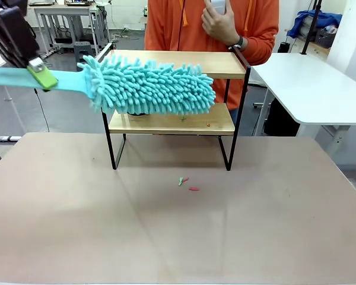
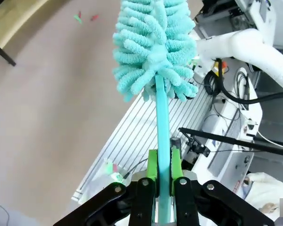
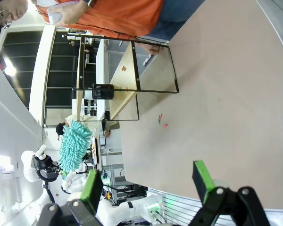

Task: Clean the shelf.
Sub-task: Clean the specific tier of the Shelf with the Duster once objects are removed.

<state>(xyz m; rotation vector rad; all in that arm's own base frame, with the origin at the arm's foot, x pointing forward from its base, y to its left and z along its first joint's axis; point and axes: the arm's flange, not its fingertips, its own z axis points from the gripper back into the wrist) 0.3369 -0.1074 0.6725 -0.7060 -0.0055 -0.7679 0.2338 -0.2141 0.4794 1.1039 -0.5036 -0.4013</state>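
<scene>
The shelf (image 1: 221,64) stands at the table's far middle, two light boards in a black frame. My left gripper (image 1: 41,75) is shut on the flat teal handle of a fluffy teal duster (image 1: 148,88). The duster's head hangs in the air in front of the shelf, covering the left of the gap between the boards. In the left wrist view the green pads (image 2: 152,170) clamp the handle below the duster head (image 2: 153,47). My right gripper (image 3: 148,188) is open and holds nothing, well back from the shelf (image 3: 127,80). A small black object (image 3: 103,91) sits on the lower board.
Small red and green scraps (image 1: 188,183) lie on the brown table in front of the shelf, and two specks lie on the lower board. A person in orange (image 1: 261,29) stands behind the shelf with a hand raised. A white table (image 1: 314,83) stands at the right.
</scene>
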